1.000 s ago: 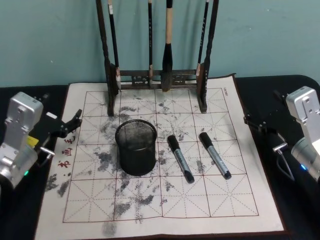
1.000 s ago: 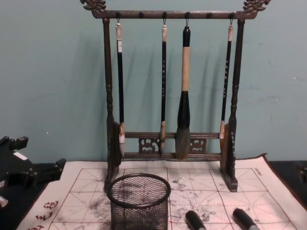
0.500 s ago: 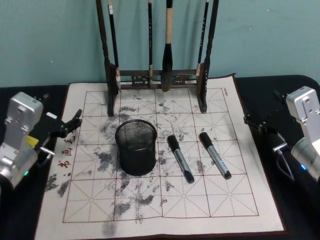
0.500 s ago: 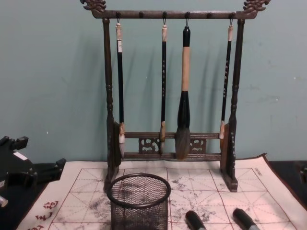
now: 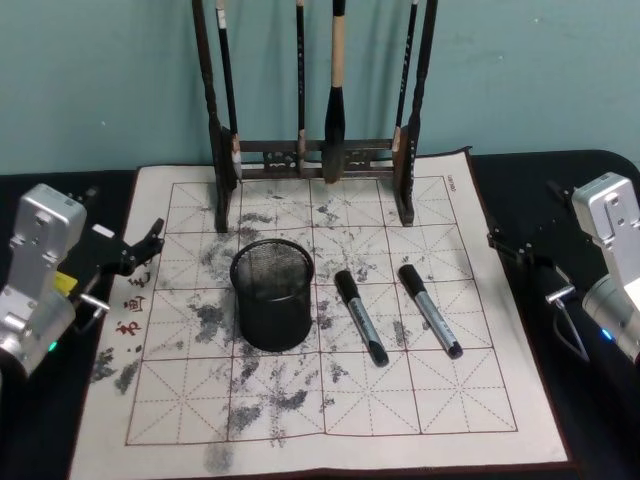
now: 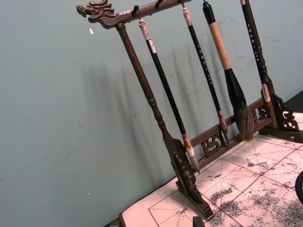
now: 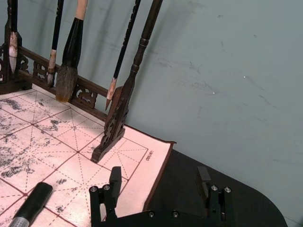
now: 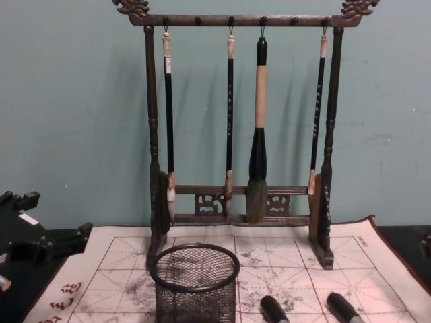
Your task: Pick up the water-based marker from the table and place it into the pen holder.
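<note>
While both arms are waiting at the sides, the right gripper point(image 7: 158, 171) is hanging over the dark table point(image 5: 600, 430) just off the right edge of the mat point(image 5: 300, 420). Its two fingers are standing wide apart and gripping nothing.

Moving outward from it to the left, the first thing we are meeting is the right-hand marker point(image 5: 430, 310), lying flat on the mat. Its black cap is pointing to the far side, and its long axis is running near to far, with the near end leaning a little right. Just beyond it, the left-hand marker point(image 5: 360, 318) is lying almost parallel and a short gap away. I am not able to tell from here which of the two is the water-based one.

Further left again, the pen holder point(image 5: 272, 295) is standing upright on the mat, close beside the left-hand marker but not touching it, with the brush rack point(image 5: 310, 150) behind it at the far edge.

Over on the left side of the mat, the left gripper point(image 5: 152, 247) is hovering, its fingers also looking spread and empty, and the holder is sitting between it and both markers.

So the right arm is looking like the nearer one. I am expecting a leftward reach with the fingers closing across the barrel, not along it.
</note>
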